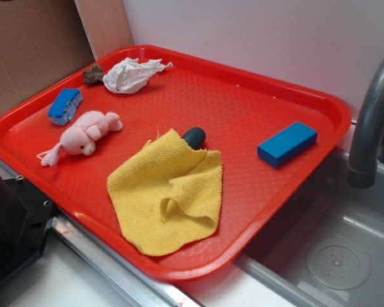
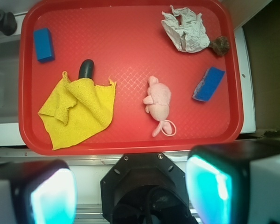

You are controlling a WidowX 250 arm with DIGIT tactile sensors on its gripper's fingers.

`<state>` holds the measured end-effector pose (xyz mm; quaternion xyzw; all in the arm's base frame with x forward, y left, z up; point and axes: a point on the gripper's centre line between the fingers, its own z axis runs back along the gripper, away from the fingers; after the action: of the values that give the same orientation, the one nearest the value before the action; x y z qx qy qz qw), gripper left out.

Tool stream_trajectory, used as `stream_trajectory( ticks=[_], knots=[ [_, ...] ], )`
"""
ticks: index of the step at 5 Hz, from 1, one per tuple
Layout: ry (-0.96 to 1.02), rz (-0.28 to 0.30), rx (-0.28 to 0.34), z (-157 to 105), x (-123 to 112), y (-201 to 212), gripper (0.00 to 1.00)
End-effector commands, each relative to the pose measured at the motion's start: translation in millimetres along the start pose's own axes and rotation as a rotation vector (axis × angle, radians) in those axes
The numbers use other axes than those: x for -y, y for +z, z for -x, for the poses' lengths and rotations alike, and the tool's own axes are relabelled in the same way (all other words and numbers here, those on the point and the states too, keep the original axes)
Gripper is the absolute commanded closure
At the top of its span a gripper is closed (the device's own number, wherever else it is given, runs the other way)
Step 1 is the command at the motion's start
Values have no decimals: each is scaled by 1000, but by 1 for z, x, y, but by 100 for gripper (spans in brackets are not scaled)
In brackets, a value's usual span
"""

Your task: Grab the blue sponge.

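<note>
A plain white wall [image 1: 275, 45] rises behind the scene, matte and evenly lit. At its left end stands a pale wooden panel [image 1: 105, 25], and beside that a sheet of brown cardboard [image 1: 29, 51]. Below lies a white counter [image 1: 57, 278] edged by a metal strip. To the right sits a grey stainless-steel sink basin [image 1: 333, 256] with a round drain, its surface giving soft reflections. A dark grey curved metal faucet [image 1: 371, 121] arches over the basin near the wall. The light is diffuse, casting only faint shadows.
</note>
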<state>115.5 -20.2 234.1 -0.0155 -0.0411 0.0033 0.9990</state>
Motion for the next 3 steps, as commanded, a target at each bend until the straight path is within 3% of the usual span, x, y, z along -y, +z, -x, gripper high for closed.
stream_trajectory(
  ticks=[1,2,3],
  knots=[
    [0,0,0,0,0,0,0],
    [189,1,-84,-23,-51,-51,0],
    [363,-51,-20,-56,-108,-77,0]
  ],
)
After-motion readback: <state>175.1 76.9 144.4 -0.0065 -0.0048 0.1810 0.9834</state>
